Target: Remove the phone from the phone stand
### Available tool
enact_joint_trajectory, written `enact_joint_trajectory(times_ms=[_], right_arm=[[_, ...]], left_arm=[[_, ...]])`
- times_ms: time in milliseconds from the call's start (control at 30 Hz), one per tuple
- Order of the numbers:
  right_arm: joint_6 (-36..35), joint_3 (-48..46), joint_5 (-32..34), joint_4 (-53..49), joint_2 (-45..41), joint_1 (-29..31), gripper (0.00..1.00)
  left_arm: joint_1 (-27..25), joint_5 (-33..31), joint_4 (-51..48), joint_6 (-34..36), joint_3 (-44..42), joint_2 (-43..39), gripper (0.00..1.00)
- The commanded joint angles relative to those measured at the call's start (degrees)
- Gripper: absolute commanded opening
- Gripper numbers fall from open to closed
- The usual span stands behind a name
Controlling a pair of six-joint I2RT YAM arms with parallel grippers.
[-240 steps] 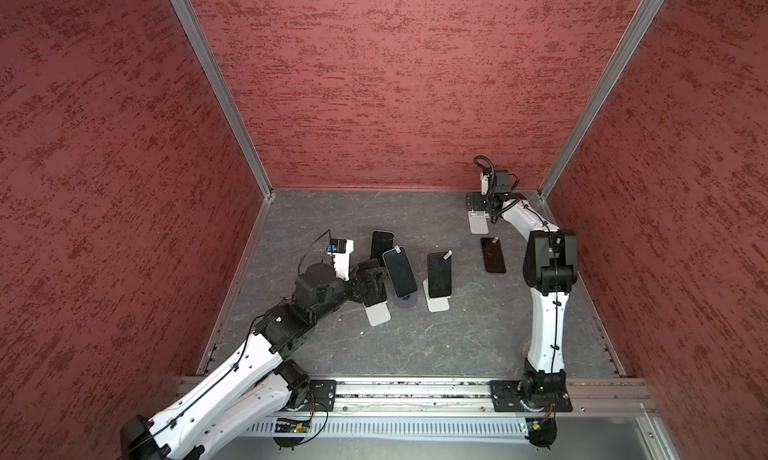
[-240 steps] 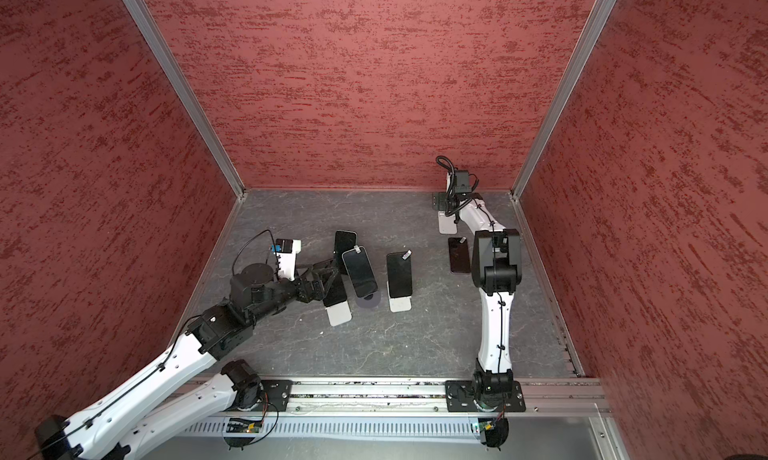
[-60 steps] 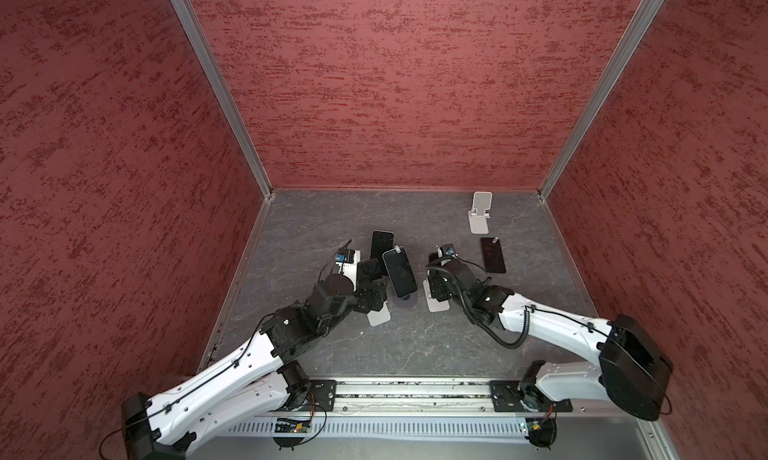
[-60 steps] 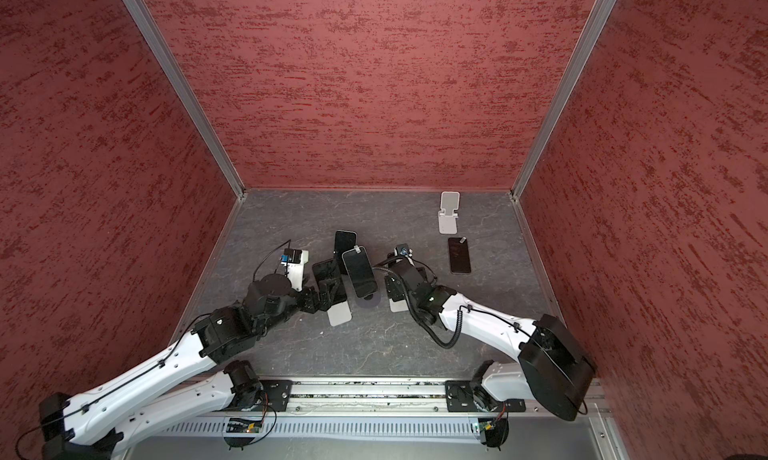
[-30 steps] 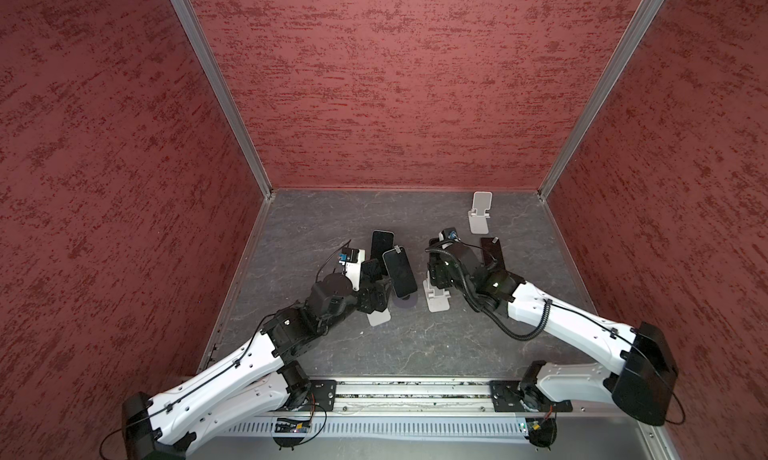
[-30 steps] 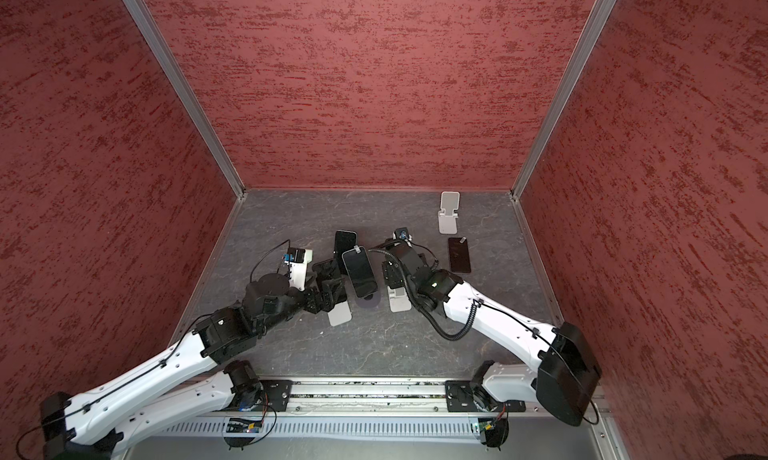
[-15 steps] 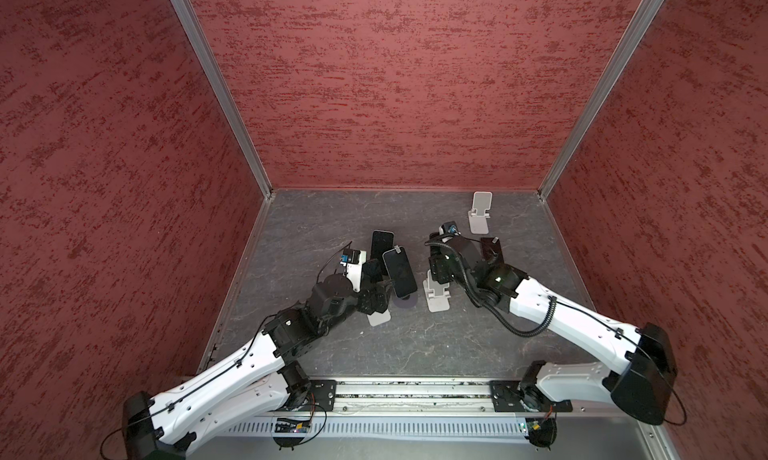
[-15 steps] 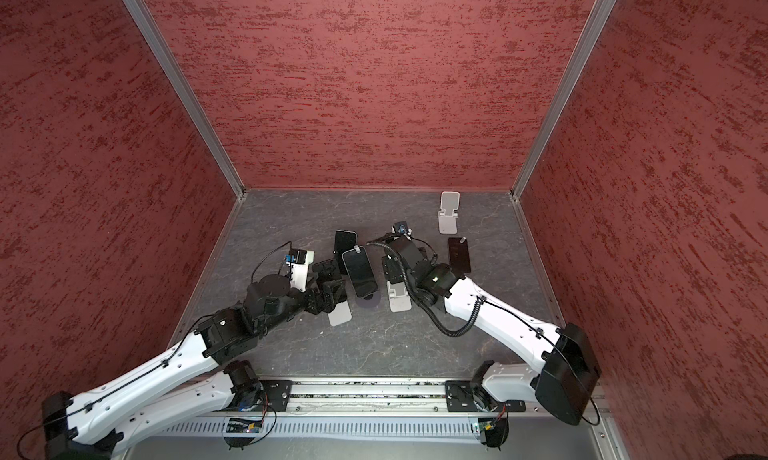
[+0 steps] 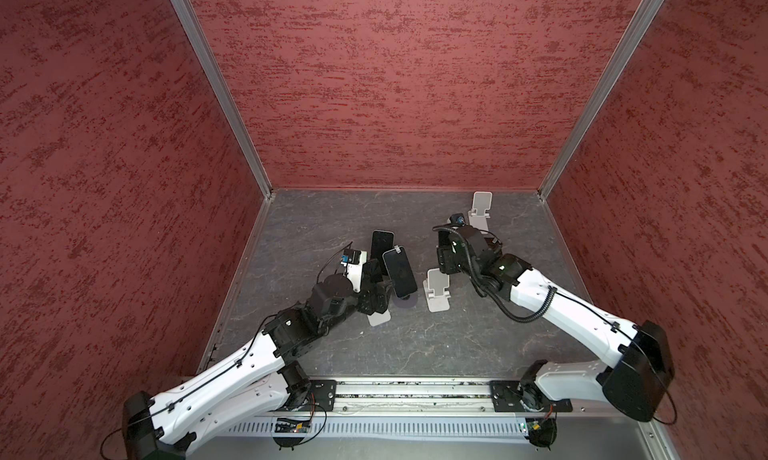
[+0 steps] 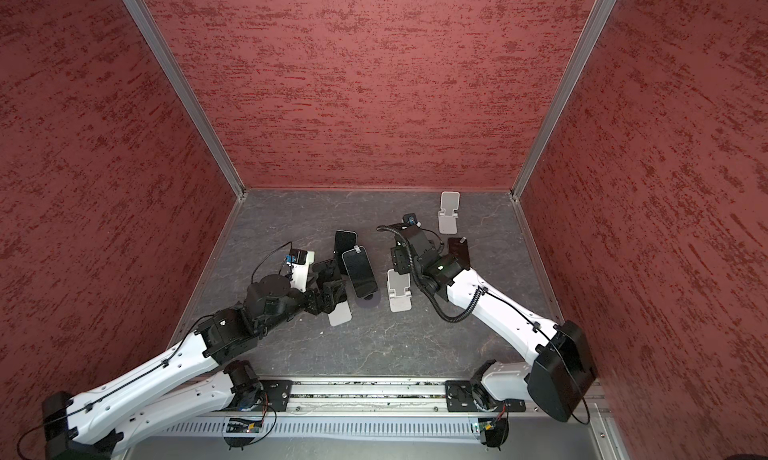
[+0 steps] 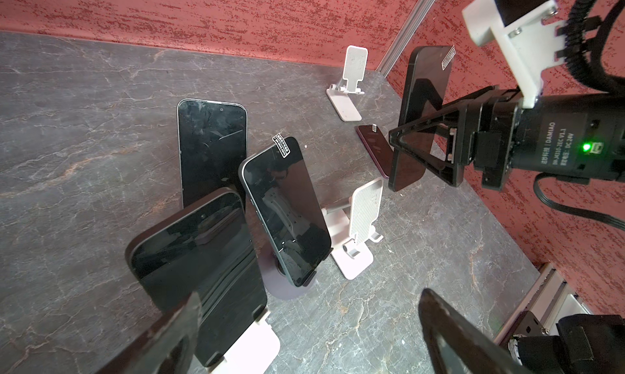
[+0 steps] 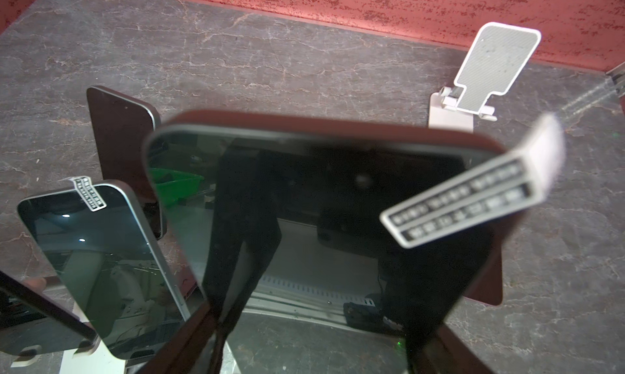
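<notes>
Lifted since before, the phone (image 11: 426,81) is clamped in the right end effector (image 11: 406,142), phone stand (image 11: 365,213) below; left end effector (image 11: 307,301) spread apart.

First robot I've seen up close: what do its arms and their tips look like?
The left arm and right arm are white shells with black joints. Thin black wires run along them; a ribbed black cable loops off the right one. The right end effector is black with triangular frame fingers; a green light glows on the motor behind it.
</notes>
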Motion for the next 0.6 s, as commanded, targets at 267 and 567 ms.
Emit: enact_joint_trajectory(times_ms=[267,567], right_arm=[[-1.66,0.02,-4.96,3.95,1.17,-6.6,0.63],[-1.27,-3.75,-7.4,6.75,2.39,-10.88,0.63]], left_arm=[[-0.03,0.09,2.26,1.16,0.12,1.21,0.99],[0.06,0.23,2.33,1.35,0.51,2.02,0.99]])
